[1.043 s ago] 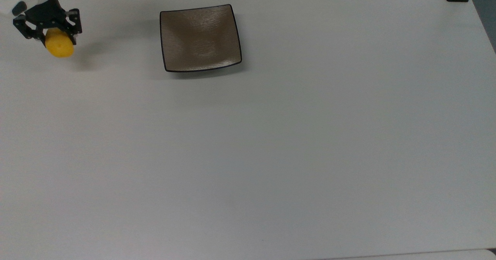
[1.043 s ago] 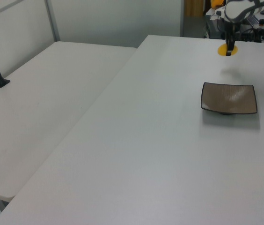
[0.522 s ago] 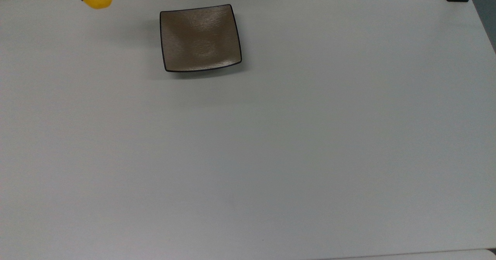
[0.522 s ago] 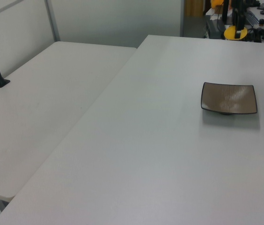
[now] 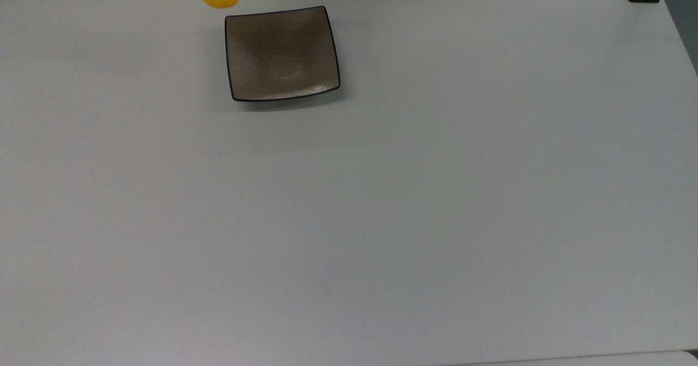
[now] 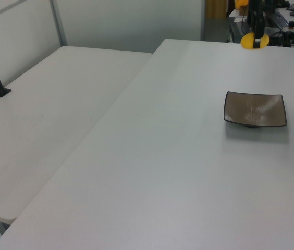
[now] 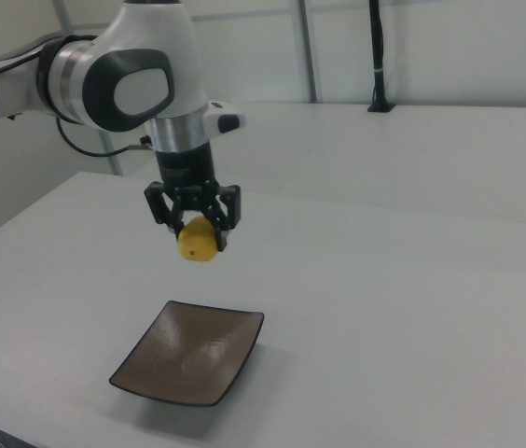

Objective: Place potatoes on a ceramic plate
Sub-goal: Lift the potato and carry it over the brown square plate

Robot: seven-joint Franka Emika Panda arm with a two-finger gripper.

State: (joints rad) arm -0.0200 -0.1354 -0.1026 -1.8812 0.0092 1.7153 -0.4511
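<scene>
The yellow potato (image 7: pixel 198 244) is clamped between the gripper (image 7: pixel 195 227) fingers and held up in the air, clear of the white tabletop (image 7: pixel 384 308). In the right view it's seen hanging above the far edge of the square brown ceramic plate (image 7: pixel 188 364), which is sat bare on the tabletop. No writing or labels can be made out anywhere.

Bright yellow potato (image 7: pixel 198 243), brushed brown-taupe ceramic plate (image 7: pixel 188 364) rimmed black, white table (image 5: pixel 381 219).
</scene>
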